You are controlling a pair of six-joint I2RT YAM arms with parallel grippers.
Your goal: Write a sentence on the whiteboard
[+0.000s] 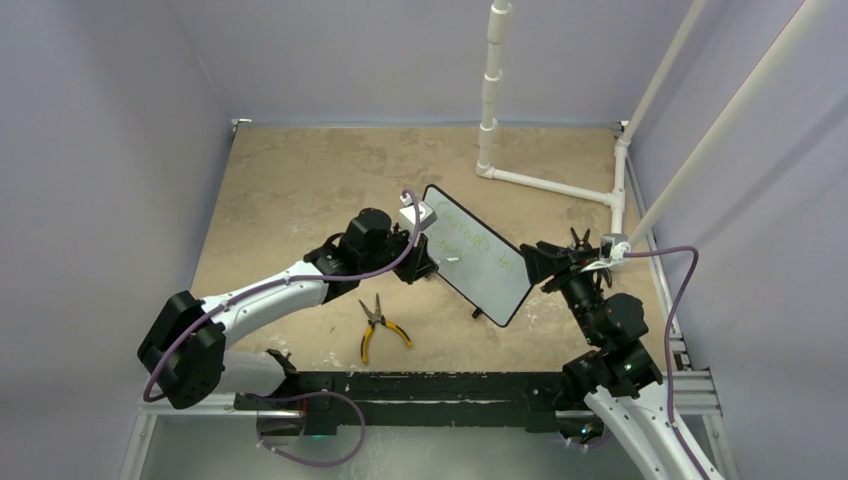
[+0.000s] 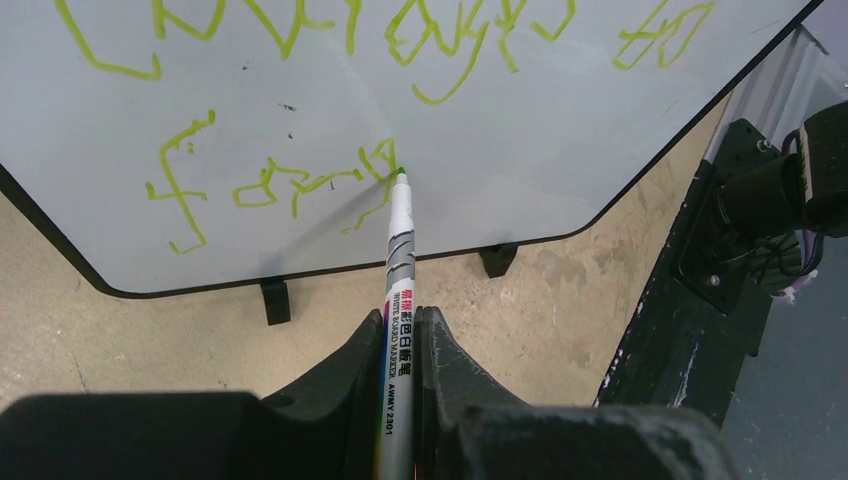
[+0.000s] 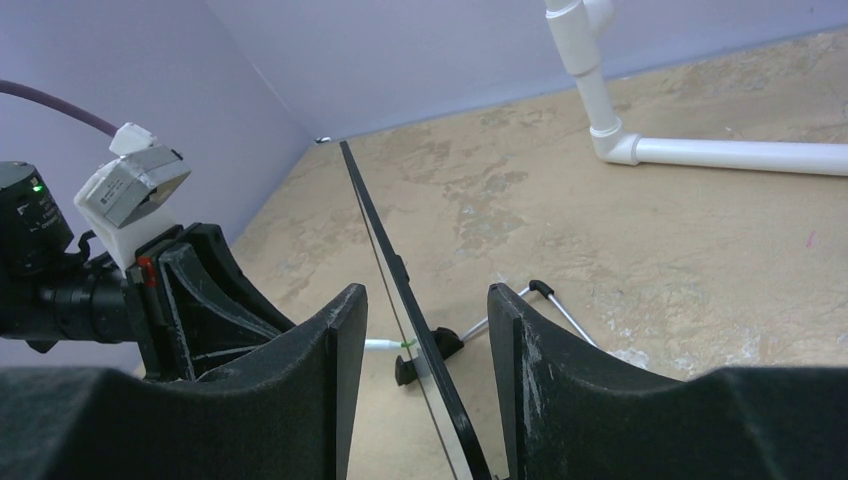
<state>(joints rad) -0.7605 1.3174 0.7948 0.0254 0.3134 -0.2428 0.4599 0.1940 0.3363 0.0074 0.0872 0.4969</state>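
The whiteboard (image 1: 478, 255) stands on the table (image 1: 300, 180) at the centre of the top external view. It runs diagonally from upper left to lower right, between the two grippers.

Left gripper (image 2: 402, 325): closed tight on a marker (image 2: 400, 250), which is clamped between the two fingers at bottom centre of the left wrist view. The marker projects upward in that frame. Its green tip touches the board face at the right end of the lower row of writing.

The sentence (image 2: 268, 185) is in yellow-green scrawl. One row runs along the top edge of the left wrist frame and a shorter row lies below it at centre left. The board's lower edge and its two black feet (image 2: 274, 300) sit just above the fingers in that view.

Right gripper (image 3: 425, 335): the jaws stand partly open and straddle the board's edge. In the right wrist view the board appears edge-on as a thin black line running from upper centre down between the fingers. There is a visible gap on each side at the fingertips. Contact further down cannot be determined.

Pliers (image 1: 378, 328) lie at lower centre of the top external view, apart from the board.
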